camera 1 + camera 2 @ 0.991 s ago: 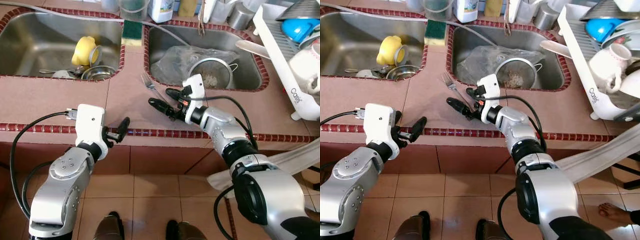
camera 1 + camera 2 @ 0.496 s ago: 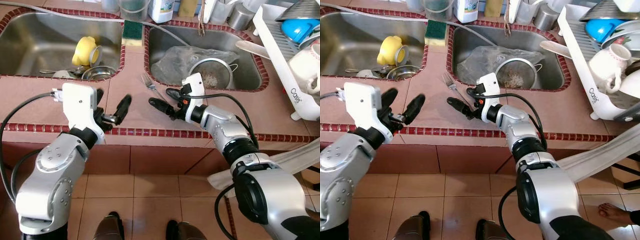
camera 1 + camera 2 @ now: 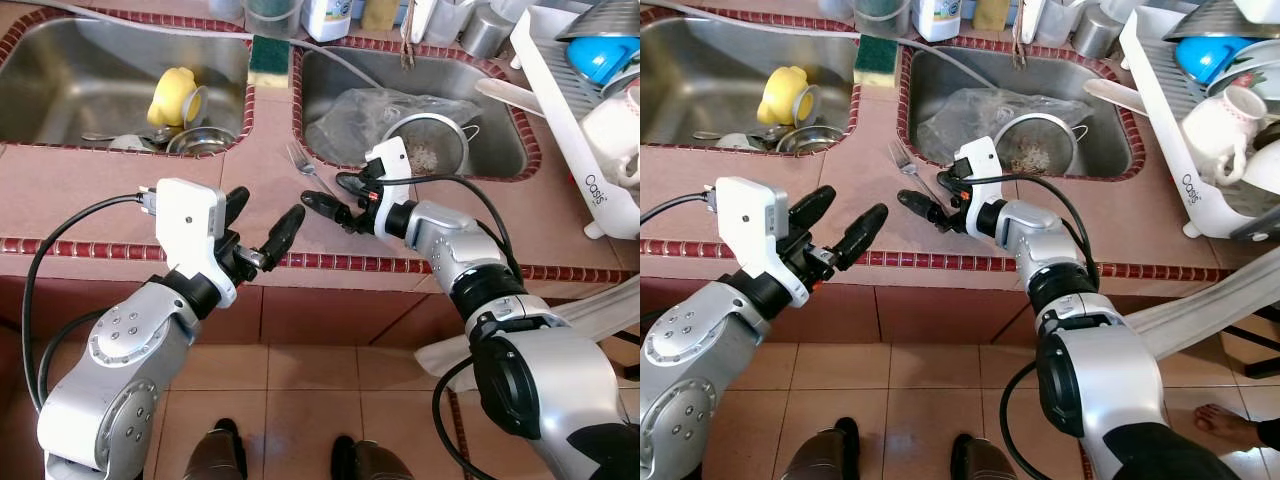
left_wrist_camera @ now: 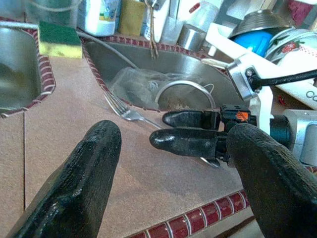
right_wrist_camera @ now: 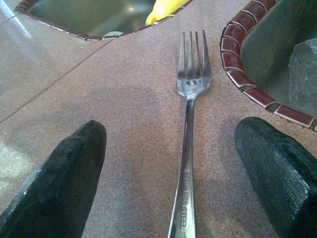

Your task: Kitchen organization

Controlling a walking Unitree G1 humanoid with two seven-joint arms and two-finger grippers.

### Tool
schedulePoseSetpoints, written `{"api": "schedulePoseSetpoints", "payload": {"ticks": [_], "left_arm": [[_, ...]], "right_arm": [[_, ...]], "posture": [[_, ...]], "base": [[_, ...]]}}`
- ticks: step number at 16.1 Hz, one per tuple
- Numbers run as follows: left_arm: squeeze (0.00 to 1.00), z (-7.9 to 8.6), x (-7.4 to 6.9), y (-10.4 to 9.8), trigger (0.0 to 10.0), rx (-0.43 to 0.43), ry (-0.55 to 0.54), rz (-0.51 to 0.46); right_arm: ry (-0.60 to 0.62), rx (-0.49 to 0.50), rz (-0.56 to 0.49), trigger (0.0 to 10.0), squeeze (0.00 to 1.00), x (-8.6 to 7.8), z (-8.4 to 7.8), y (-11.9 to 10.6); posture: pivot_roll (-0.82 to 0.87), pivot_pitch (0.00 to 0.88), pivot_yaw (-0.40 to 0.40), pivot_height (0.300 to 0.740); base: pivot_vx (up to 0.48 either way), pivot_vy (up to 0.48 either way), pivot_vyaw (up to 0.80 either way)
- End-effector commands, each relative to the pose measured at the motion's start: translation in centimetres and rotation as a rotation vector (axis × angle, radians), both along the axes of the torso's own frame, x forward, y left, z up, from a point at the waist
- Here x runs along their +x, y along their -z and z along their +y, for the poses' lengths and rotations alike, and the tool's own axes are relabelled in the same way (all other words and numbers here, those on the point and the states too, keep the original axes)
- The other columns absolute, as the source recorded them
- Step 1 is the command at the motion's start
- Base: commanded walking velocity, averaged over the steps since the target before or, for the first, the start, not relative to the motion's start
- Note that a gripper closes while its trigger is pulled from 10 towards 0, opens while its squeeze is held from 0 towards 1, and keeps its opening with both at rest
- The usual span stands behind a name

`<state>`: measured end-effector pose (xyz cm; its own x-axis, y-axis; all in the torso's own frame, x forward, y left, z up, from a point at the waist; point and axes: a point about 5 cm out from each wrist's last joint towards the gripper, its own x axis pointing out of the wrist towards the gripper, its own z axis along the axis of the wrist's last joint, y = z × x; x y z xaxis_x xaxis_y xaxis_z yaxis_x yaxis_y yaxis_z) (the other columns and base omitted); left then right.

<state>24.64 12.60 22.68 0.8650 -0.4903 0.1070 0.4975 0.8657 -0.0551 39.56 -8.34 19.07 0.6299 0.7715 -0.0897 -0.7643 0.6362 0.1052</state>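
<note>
silver stainless-steel fork [image 5: 190,124] lies flat on the pinkish-brown tiled counter [image 3: 90,195] on the strip btwn the two steel sinks, tines twd the back, handle running in btwn the right gripper [image 3: 328,198] fingers. right gripper sits low over the counter w/ fingers spread wide, one either side of the handle, nothing gripped; can't tell if the tips touch the counter. vs 0.5 s ago it has hardly moved, same pose abt the fork handle.

left gripper [image 3: 262,220] has shifted: 0.5 s ago it was further to the robot's left, now it has swung in twd the right one, wrist box higher by the red-tiled counter edge [image 3: 330,264], fingers pointing at the right gripper's tips. also wide open & empty; its nearer fingertip [image 3: 289,222] is just beside the right gripper, not touching. fork is ahead of it, beyond the right fingers.

past the right gripper: right sink [image 3: 500,130] w/ round metal mesh strainer [image 3: 428,152] & crumpled clear plastic bag [image 3: 345,115]. left sink holds a yellow cup [image 3: 170,96]. green-yellow sponge [image 3: 267,60] at the far end of the strip.
</note>
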Motion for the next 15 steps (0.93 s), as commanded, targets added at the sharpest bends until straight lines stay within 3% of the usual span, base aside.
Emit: {"api": "schedulePoseSetpoints", "payload": {"ticks": [1,6,7,8,9,15], "left_arm": [[0.0,-0.3,-0.6,-0.2,10.0,-0.005,0.012,-0.002],[0.0,-0.1,-1.1,-0.1,10.0,-0.012,-0.005,0.008],[0.0,-0.1,-1.2,-0.1,10.0,-0.013,-0.01,0.012],[0.0,-0.1,-1.2,-0.1,10.0,-0.015,-0.017,0.014],[0.0,-0.1,-1.3,-0.1,10.0,-0.016,-0.019,0.015],[0.0,0.4,-1.4,0.0,10.0,-0.029,-0.06,0.026]], "right_arm": [[0.013,-0.058,0.111,10.0,0.0,-0.5,-0.6,2.5],[0.054,-0.053,0.109,10.0,0.0,0.0,-1.4,1.7],[0.067,-0.051,0.109,5.1,0.0,0.1,-1.5,1.4],[0.077,-0.051,0.109,1.6,0.0,0.2,-1.6,1.1],[0.077,-0.051,0.108,0.0,0.0,0.3,-1.6,1.1],[0.048,-0.063,0.118,0.0,0.0,0.3,-1.9,0.6]], "posture": [[0.11,0.3,-0.148,0.74],[0.12,0.314,-0.152,0.74],[0.12,0.321,-0.156,0.74],[0.11,0.325,-0.158,0.74],[0.11,0.325,-0.158,0.74],[0.1,0.347,-0.182,0.74]], "base": [[0.0,0.0,0.0],[0.0,0.0,0.0],[0.0,0.0,0.0],[0.0,0.0,0.0],[0.0,0.0,0.0],[0.0,0.0,0.0]]}}
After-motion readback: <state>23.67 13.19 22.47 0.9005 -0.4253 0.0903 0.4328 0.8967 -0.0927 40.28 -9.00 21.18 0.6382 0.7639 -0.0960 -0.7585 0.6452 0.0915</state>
